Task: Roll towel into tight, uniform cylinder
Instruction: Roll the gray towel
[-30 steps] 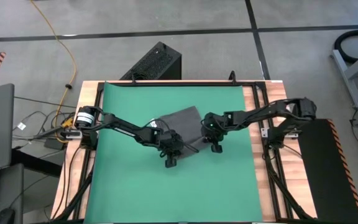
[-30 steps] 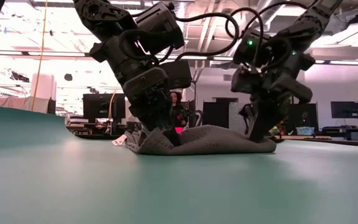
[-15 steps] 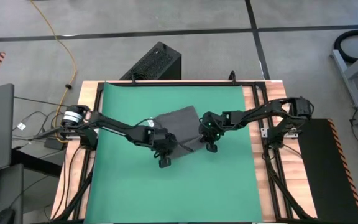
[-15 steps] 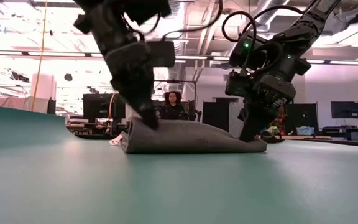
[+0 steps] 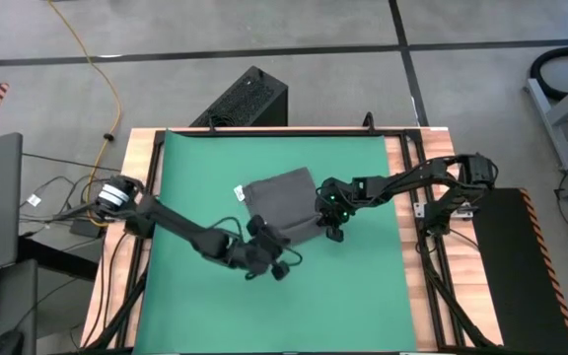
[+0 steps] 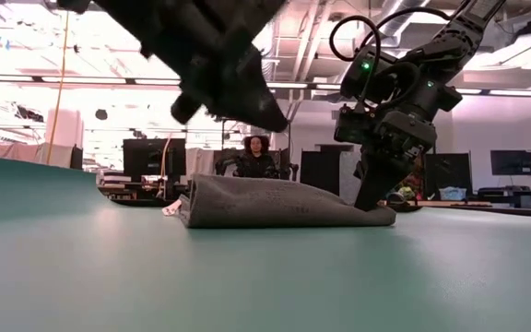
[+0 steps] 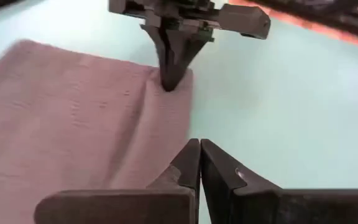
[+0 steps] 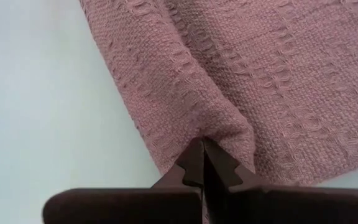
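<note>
- The towel (image 5: 282,201), one dark grey soft woven cloth, lies folded flat near the middle of the green rubbery mat (image 5: 195,158), a small white tag (image 5: 238,191) at its 9 o'clock edge.
- The right gripper (image 5: 331,229), at the towel's 3 o'clock corner, is pinched closed on a fold of that corner.
- The left gripper (image 5: 278,266), fingers pressed together and empty, hovers off the towel at its 6 o'clock side; a second ago it pressed on the cloth, which was more rumpled.
- Counted: one towel, one mat, two grippers.
</note>
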Robot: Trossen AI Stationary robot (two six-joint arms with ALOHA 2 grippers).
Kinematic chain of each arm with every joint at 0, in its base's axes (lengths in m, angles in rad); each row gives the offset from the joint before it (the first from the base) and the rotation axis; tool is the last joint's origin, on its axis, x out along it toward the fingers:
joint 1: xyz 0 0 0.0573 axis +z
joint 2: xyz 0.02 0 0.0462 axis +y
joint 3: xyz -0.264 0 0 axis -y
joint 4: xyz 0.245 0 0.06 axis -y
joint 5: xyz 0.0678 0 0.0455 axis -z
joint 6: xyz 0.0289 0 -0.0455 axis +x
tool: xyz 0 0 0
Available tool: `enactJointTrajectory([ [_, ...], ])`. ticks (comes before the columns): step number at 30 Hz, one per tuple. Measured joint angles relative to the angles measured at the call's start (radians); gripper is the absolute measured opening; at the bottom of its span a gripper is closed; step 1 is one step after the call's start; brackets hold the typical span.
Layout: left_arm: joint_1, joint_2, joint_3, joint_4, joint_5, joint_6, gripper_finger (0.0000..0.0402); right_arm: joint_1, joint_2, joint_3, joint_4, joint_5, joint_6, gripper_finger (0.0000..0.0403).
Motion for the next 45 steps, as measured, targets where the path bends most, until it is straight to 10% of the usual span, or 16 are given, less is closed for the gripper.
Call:
enactJointTrajectory([
  [9, 0.013, 0.174, 0.000, 0.081, -0.049, -0.176, 0.0000, -0.001, 0.000, 0.000, 0.000, -0.001, -0.025, 0.0018],
  [23, -0.116, 0.178, 0.000, -0.265, -0.256, -0.658, 0.0000, -0.002, 0.001, 0.000, -0.003, -0.001, -0.032, 0.0017],
  [32, -0.165, 0.115, 0.001, -0.210, -0.603, -0.883, 0.0000, -0.002, 0.001, -0.001, -0.003, -0.001, -0.028, 0.0017],
  [45, -0.081, 0.136, 0.000, -0.208, -0.561, -0.865, 0.0000, -0.002, 0.001, -0.001, 0.000, -0.002, -0.025, 0.0017],
])
